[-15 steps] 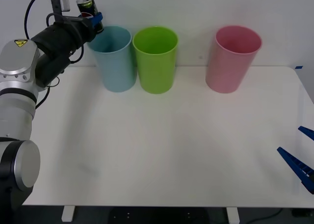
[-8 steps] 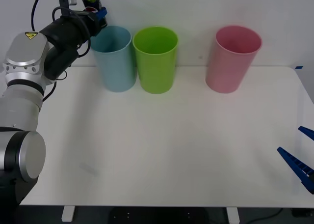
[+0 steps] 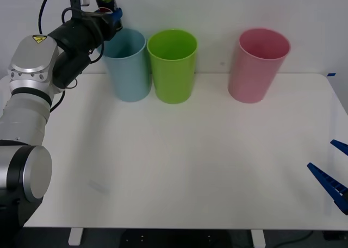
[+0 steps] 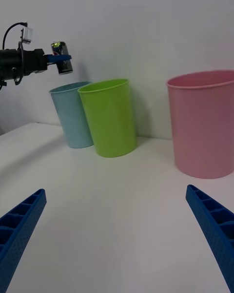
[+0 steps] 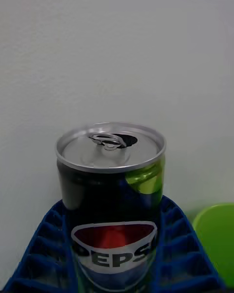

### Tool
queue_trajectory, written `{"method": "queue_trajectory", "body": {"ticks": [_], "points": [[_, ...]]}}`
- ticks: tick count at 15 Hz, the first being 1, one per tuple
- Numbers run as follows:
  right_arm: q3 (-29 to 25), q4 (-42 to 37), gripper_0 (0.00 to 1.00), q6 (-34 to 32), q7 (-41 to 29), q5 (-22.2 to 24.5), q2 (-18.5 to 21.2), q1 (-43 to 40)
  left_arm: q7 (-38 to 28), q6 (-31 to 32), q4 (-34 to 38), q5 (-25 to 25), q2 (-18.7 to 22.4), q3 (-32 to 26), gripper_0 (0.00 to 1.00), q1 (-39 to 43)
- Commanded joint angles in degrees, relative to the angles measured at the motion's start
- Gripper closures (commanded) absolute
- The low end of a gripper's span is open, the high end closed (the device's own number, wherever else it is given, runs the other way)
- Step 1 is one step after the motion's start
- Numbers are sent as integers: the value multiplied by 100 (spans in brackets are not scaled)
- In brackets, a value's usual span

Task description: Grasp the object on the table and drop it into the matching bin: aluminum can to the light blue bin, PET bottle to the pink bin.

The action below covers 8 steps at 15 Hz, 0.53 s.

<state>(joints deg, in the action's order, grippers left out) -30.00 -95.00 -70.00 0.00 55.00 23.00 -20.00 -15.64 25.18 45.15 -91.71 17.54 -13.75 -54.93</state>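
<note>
The aluminum can (image 3: 105, 0), dark with a silver top and pull-tab, is held upright in the air by my left gripper (image 3: 109, 13), which is opening. It hangs just above the left part of the rim of the light blue bin (image 3: 127, 66), at the back left of the table (image 3: 185, 166). In the left wrist view the can (image 5: 112, 200) sits between the blue fingers (image 5: 187, 254). The right wrist view shows the can (image 4: 62, 57) above the light blue bin (image 4: 73, 115). The pink bin (image 3: 256, 64) stands at the back right. My right gripper (image 3: 331, 174) rests open at the table's right front edge.
A lime green bin (image 3: 173, 66) stands right beside the light blue bin, touching or nearly touching it. A white wall runs close behind all three bins. The broad white tabletop stretches in front of them.
My left gripper has carried the can up and to the right, from beside the light blue bin's left edge to above its rim. The right arm has stayed still.
</note>
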Motion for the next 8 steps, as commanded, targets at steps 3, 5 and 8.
{"method": "queue_trajectory", "body": {"ticks": [3,5,8], "points": [[0,0,0,0,0,0,0,0,17,4,2,145,4,66,0,9],[0,0,0,0,0,0,0,0,17,4,2,171,-5,66,0,9],[0,0,0,0,0,0,0,0,17,66,2,250,4,57,0,18]]}}
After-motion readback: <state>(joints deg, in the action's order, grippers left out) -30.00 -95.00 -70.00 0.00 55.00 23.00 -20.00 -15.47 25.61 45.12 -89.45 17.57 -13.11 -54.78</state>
